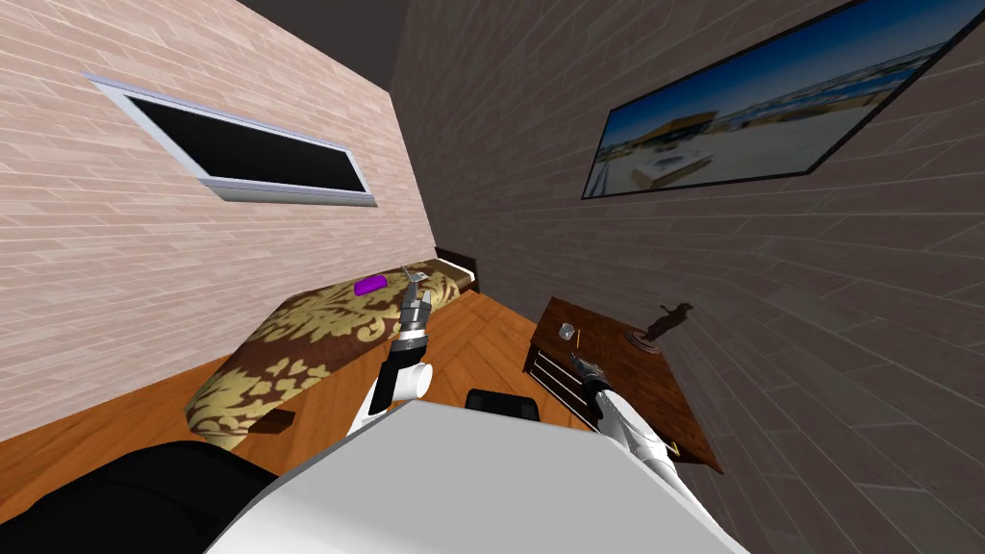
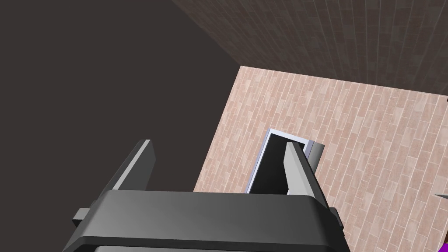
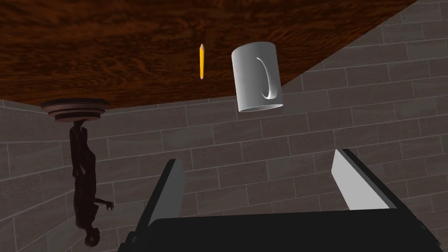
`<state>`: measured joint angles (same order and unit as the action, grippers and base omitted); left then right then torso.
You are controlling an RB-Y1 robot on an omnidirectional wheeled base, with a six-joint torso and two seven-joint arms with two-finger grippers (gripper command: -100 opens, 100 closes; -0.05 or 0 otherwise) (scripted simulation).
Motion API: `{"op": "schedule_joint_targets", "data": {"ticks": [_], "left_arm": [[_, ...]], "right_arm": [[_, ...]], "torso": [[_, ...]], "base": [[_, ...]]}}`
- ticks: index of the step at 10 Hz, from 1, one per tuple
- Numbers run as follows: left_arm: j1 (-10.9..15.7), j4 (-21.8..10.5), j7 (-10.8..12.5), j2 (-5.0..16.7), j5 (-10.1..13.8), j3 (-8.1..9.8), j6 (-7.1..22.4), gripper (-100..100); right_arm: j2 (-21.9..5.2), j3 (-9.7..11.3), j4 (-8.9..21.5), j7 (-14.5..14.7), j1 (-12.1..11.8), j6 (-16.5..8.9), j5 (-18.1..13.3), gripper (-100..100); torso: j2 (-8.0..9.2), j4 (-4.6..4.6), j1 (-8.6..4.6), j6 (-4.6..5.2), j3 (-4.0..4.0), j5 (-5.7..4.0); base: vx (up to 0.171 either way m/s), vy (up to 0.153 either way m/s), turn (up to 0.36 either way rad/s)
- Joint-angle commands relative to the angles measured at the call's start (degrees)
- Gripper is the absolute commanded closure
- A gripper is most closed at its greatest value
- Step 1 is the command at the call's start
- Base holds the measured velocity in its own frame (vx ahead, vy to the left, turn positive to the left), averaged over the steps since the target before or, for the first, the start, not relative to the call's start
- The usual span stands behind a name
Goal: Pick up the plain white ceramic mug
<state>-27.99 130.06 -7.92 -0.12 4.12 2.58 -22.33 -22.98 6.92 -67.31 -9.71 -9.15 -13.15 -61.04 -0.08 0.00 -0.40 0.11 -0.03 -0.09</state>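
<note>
The right gripper (image 3: pixel 258 159) hung over the wooden table (image 3: pixel 109 43) with its fingers spread wide and nothing between them. The white mug (image 3: pixel 258 76) stood upright on the table, close to one edge and apart from the fingers, with its handle turned toward the gripper.

The likeliest trouble was the handle. A finger closing on it rather than on the mug's wall would probably twist the mug or let it slip. A low or off-centre approach could also push the mug toward the table's near edge and tip it. The pencil (image 3: pixel 201 61) lay on the table just beside the mug and could be swept along. The statue (image 3: pixel 85 175) stood on the table farther off and seemed out of danger.

The left gripper (image 2: pixel 217 153), also spread wide and empty, was raised well apart from the table.

Counted: one mug, one pencil, one statue, one table, two grippers.
</note>
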Motion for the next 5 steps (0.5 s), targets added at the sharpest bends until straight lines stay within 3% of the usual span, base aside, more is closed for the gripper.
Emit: {"op": "schedule_joint_targets", "data": {"ticks": [1,3,4,5], "left_arm": [[0.0,0.0,0.0,0.0,0.0,0.0,0.0,0],[0.0,0.0,0.0,0.0,0.0,0.0,0.0,0],[0.0,0.0,0.0,0.0,0.0,0.0,0.0,0],[0.0,0.0,0.0,0.0,0.0,-0.01,0.0,0]], "right_arm": [[-0.3,1.2,2.9,0.0,1.4,-2.5,-2.9,-100],[-0.3,1.2,4.4,0.0,1.4,-2.5,-4.1,-100],[-0.5,2.3,6.4,0.2,2.6,-4.5,-6.3,-100],[-0.5,2.3,7.7,0.2,2.6,-4.5,-7.2,-100]], "torso": [[0.0,0.0,0.0,0.0,0.0,0.0],[-0.04,0.0,0.01,-0.01,-0.02,0.0],[-0.1,-0.02,0.1,0.01,-0.06,0.02],[-0.1,-0.01,0.06,-0.06,-0.05,0.02]], "base": [[-0.051,-0.049,0.23],[-0.027,-0.028,0.073],[-0.029,-0.03,0.265],[-0.028,-0.039,0.17]]}}
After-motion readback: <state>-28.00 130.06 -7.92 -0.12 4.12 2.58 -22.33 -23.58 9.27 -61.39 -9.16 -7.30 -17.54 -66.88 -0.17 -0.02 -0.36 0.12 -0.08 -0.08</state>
